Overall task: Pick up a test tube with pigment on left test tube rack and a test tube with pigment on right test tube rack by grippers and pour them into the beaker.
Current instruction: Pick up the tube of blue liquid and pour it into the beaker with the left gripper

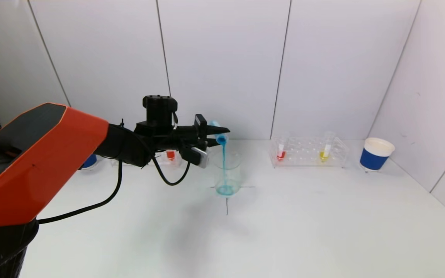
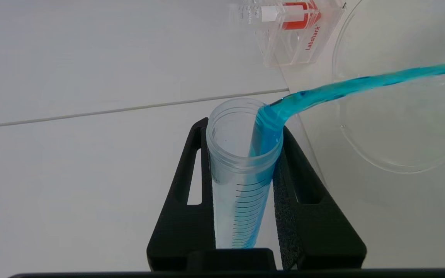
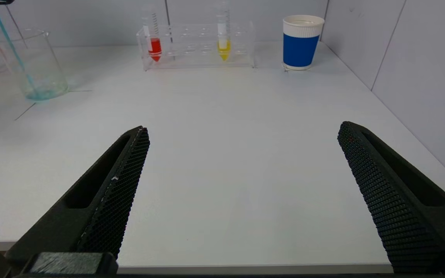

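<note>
My left gripper [image 1: 216, 135] is shut on a clear graduated test tube [image 2: 243, 173] and holds it tipped over the glass beaker [image 1: 227, 172]. A blue stream [image 1: 223, 162] runs from the tube's mouth into the beaker, and blue liquid pools at its bottom. The beaker's rim also shows in the left wrist view [image 2: 361, 154]. The left rack [image 1: 170, 157] behind the arm holds a red tube [image 1: 170, 155]. The right rack [image 1: 308, 152] holds a red tube [image 1: 281, 153] and a yellow tube [image 1: 325, 153]. My right gripper [image 3: 242, 154] is open and empty, raised near the table's front edge, out of the head view.
A blue and white paper cup [image 1: 376, 154] stands right of the right rack. Another blue cup [image 1: 88, 161] shows partly behind my left arm. White walls close the table at the back and right. A black cross [image 1: 227, 200] marks the beaker's spot.
</note>
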Controlling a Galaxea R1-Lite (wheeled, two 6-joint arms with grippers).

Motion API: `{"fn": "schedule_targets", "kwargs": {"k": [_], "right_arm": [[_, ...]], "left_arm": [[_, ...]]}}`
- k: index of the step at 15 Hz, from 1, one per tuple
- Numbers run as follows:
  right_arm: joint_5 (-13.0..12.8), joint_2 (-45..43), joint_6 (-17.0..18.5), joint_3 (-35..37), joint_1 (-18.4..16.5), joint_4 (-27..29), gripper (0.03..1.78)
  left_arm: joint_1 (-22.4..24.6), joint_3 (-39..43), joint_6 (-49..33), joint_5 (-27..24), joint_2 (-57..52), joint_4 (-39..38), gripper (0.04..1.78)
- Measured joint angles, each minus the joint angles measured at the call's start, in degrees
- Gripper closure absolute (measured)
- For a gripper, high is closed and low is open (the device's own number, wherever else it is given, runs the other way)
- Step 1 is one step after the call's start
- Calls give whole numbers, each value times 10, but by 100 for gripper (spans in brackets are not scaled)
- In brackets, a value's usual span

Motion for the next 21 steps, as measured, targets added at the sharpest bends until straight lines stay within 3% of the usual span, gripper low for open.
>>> {"fn": "schedule_targets", "kwargs": {"k": [21], "right_arm": [[0, 0, 0, 0, 0, 0, 4]], "left_arm": [[-2, -27, 98, 5, 35, -90, 137]]}}
